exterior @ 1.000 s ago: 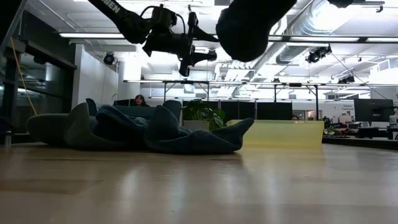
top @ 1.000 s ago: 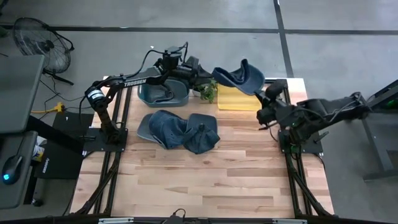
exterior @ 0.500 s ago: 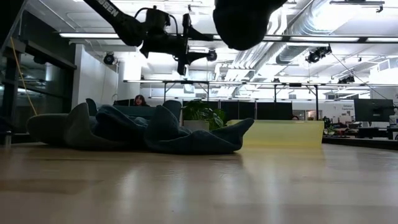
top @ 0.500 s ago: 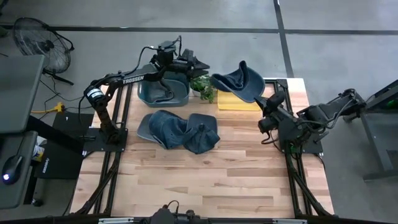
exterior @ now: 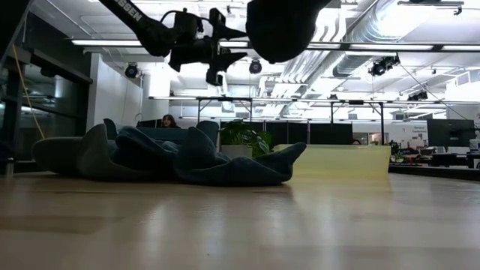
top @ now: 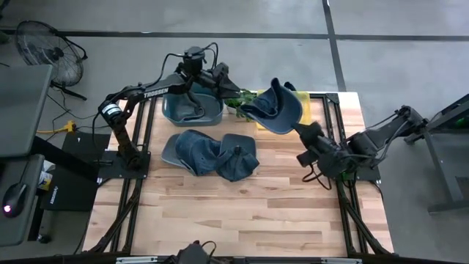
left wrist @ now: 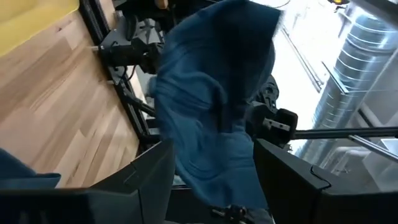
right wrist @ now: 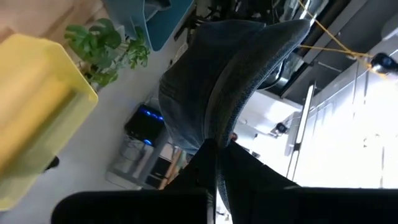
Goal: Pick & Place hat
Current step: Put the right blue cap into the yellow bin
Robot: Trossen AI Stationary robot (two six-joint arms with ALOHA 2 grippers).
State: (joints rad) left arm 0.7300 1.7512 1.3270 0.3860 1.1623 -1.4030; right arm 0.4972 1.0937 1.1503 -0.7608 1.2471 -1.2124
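Seen from above, a wooden worktop [top: 242, 205] carries a teal bin [top: 192, 110] at its far left edge, with the left gripper [top: 222, 77] raised above it, its two fingers spread apart and holding nothing. Since a second ago this gripper has drawn back from the hat toward the bin. Near the middle of the worktop lies a heap of dark blue hats [top: 212, 152], unmoved. Just beyond it at the far edge stand a small green plant [top: 240, 101] and a yellow tray [top: 302, 110]. To the right, the right gripper [right wrist: 214, 146] pinches a dark blue hat [top: 275, 108] in the air; the hat has shifted left and now hangs over the tray beside the plant, while that arm has folded lower near the worktop's right edge.
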